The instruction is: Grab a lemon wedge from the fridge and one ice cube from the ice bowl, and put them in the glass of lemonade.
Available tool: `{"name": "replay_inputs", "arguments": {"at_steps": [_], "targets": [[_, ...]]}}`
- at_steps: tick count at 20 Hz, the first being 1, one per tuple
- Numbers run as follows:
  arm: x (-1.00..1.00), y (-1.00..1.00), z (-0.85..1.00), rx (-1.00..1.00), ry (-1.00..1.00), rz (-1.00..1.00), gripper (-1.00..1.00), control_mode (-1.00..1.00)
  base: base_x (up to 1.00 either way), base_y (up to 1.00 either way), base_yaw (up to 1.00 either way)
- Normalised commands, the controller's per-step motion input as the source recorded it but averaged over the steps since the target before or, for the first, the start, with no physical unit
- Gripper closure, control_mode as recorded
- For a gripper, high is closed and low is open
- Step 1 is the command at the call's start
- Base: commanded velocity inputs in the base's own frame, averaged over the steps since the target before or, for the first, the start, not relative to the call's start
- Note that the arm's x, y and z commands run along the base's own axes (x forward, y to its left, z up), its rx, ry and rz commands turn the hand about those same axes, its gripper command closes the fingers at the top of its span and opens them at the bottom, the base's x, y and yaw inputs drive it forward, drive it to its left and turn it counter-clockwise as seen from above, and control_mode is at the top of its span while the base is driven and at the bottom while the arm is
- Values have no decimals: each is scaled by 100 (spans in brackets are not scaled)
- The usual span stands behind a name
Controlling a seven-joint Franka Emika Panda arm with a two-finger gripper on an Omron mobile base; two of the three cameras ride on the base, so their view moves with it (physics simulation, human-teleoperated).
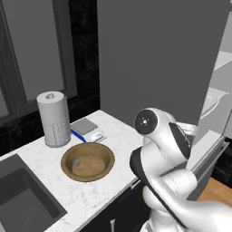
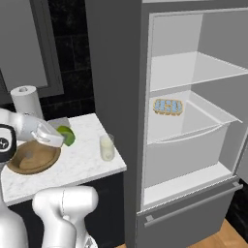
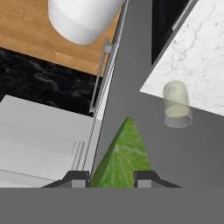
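Gripper (image 3: 112,177) jaws pinching the lemon wedge (image 3: 121,154) above the counter (image 2: 82,157), glass of lemonade (image 2: 107,147) nearby (ice bowl (image 2: 34,157) beneath the arm).

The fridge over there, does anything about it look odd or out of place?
The fridge stands wide open, with a tray of food on its shelf. Nothing is spilled; the gripper holds the lemon wedge.

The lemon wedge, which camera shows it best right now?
The hand view: the lemon wedge sits large and sharp between the gripper's fingertips. The right base view shows it small, at the gripper over the counter. In the left base view I can't make it out.
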Motion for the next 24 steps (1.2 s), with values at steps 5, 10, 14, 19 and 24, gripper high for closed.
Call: {"name": "replay_inputs", "arguments": {"at_steps": [5, 10, 14, 19, 24], "targets": [[47, 0, -5, 0, 0, -4, 100, -100, 0, 0, 0], [45, 0, -27, -6, 1, -3, 100, -100, 0, 0, 0], [30, -1, -31, -10, 1, -2, 100, -100, 0, 0, 0], [12, -8, -17, -4, 2, 0, 100, -100, 0, 0, 0], [0, -10, 0, 0, 0, 0, 100, -100, 0, 0, 0]]}}
